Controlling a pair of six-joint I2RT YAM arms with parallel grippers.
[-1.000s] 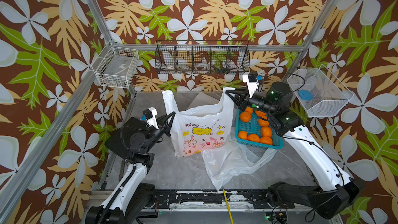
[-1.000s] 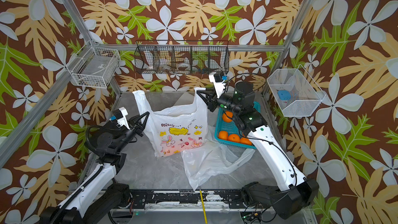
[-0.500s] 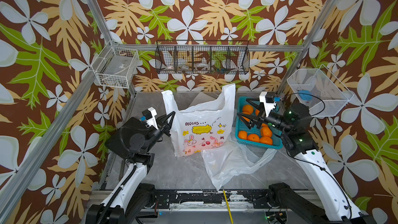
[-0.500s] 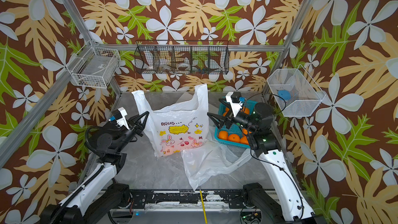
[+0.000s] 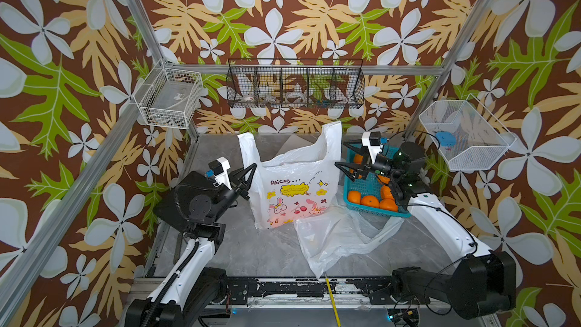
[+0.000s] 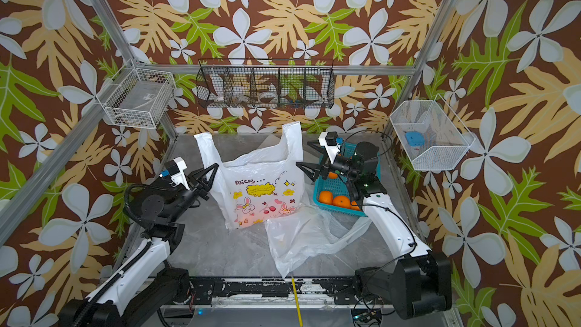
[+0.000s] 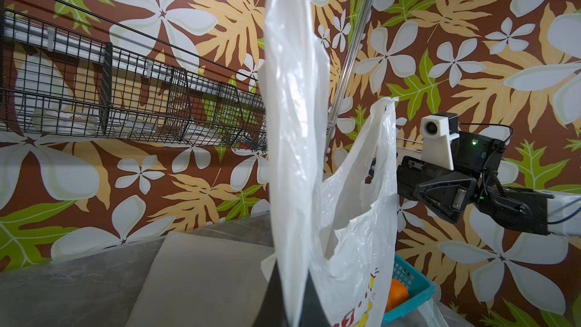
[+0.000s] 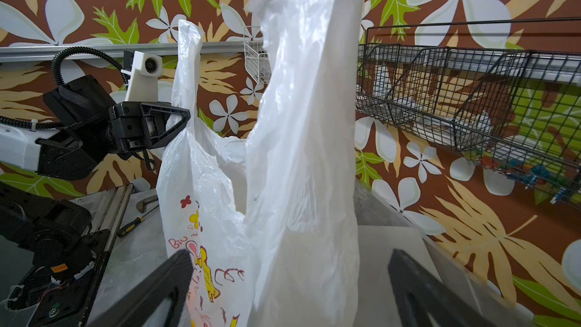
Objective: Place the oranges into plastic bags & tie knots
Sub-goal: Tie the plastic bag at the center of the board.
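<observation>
Bimanual cell seen in both top views. We mark the printed plastic bag (image 5: 295, 190), which stands upright and open-mouthed at the middle of the tabletop (image 5: 251, 253), both handles raised. The left gripper (image 5: 251, 169) is closed on the bag's left edge at the base of its handle; the left wrist view shows the white handle strip (image 7: 292, 152) rising from between the pinched fingers. The right gripper (image 5: 340, 153) is spread wide and holds nothing, poised just beside the bag's right handle (image 5: 334, 139). We see the oranges (image 5: 369, 199) lying in the teal basket (image 5: 374, 212) to the right of the bag, partly hidden beneath the right arm. A second plastic bag (image 5: 333, 237) lies crumpled flat on the tabletop, in front of the printed one and touching the basket.
</observation>
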